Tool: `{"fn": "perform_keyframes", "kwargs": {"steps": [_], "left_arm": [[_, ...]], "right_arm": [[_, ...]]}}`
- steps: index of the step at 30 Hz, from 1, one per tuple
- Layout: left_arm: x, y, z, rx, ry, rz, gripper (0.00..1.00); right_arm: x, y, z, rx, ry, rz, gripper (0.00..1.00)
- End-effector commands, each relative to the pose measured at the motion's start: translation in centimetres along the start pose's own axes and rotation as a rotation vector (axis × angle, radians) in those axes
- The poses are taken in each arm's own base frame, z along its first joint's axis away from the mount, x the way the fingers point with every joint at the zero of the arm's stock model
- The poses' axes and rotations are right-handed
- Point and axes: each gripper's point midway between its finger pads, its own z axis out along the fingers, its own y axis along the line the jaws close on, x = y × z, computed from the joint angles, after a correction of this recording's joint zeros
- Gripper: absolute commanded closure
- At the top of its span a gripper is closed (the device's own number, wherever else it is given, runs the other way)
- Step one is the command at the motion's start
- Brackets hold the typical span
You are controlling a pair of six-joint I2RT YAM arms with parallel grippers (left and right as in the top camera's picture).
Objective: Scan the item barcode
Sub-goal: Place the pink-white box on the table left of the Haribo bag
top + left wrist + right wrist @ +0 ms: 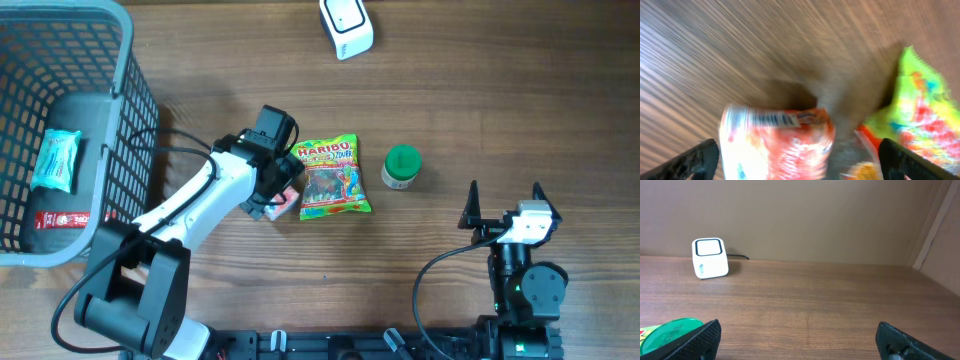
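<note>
**A:** What is the left pincer doing?

**B:** It hangs over the table with its jaws spread wide, gripping nothing. The small orange packet lies flat directly beneath it, between the two fingers and touching neither. The barcode strip faces up toward the wrist.

**A:** What's next to it?

**B:** The Haribo bag, close beside the finger on the right of the wrist view. Blur hides whether it overlaps the packet's edge.

**A:** Is that a risk?

**B:** I think so. If the jaws close off-centre, that finger could snag the bag and drag both. A thin, soft packet could also fold or slip, which would hide the barcode.

**A:** Where's the scanner?

**B:** Well apart from this pincer, beyond the bag. That's a long carry, and a weak pinch might drop the packet. The right pincer sits far off past the green-lidded jar, wide open and empty too.
</note>
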Motion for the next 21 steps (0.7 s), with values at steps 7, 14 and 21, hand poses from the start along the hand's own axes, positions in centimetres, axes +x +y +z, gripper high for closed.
{"fn": "perform_keyframes", "kwargs": {"steps": [7,14,21], "left_arm": [[-3.2,-7.7,-11.5,0.307,-0.124,0.092,0.00],[-12.5,-4.6,-37.5,0.378,-0.770,0.093,0.00],[-20.4,8.8,-40.6,0.104,-0.891,-0.282,0.00]], "right_arm": [[-0.2,0.1,0.0,-0.004,-0.008,-0.009,0.00],[-0.2,0.1,0.0,-0.004,-0.008,-0.009,0.00],[-0.2,0.1,0.0,-0.004,-0.008,-0.009,0.00]]}}
